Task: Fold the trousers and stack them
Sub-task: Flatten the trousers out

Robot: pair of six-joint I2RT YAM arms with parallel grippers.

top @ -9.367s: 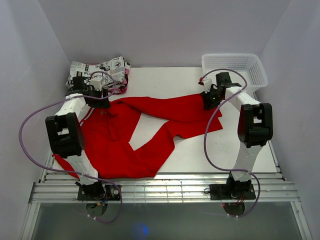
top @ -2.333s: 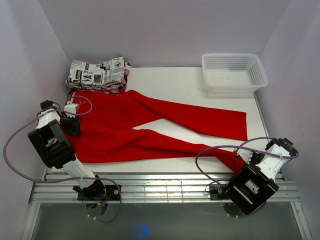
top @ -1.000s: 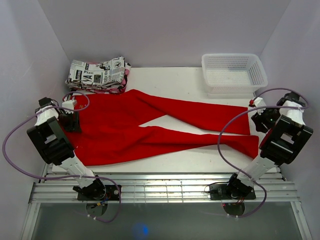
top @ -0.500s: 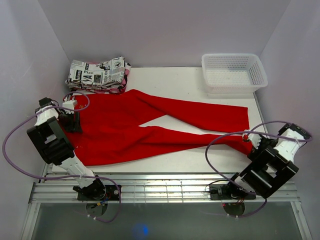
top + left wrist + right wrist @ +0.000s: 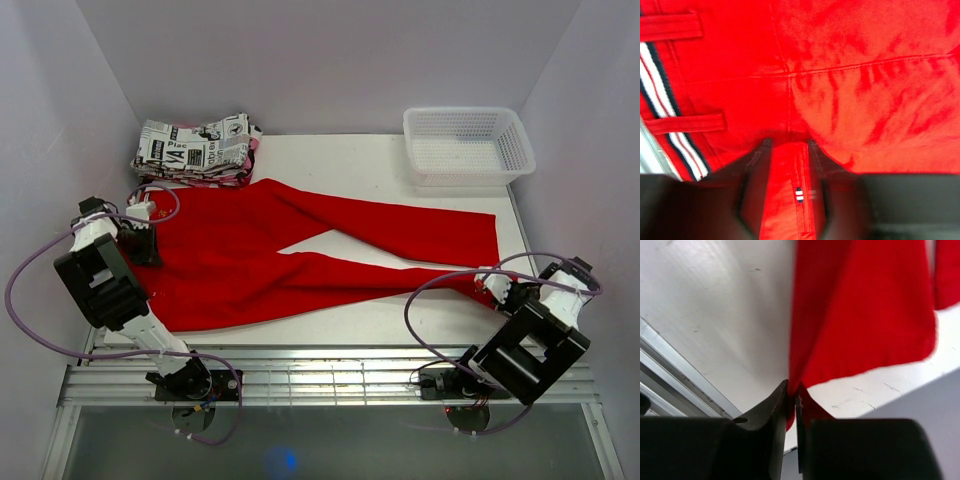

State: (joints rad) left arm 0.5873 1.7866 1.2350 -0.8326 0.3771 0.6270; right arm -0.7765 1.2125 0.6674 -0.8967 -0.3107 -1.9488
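We see the red trousers (image 5: 300, 250) spread flat across the white table (image 5: 360, 160). Our left gripper (image 5: 787, 145) is closing just beside their waistband, and our right gripper (image 5: 792, 387) pinches 1 leg's hem at the table's right side.

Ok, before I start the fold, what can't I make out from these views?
- Top view: the left gripper and its arm cover the waistband corner of the trousers.
- Left wrist view: the fingers are blurred; pinching the fabric or only straddling it, cannot tell.
- Right wrist view: the right gripper is shut on a leg's edge; layers held are hidden between its fingers.
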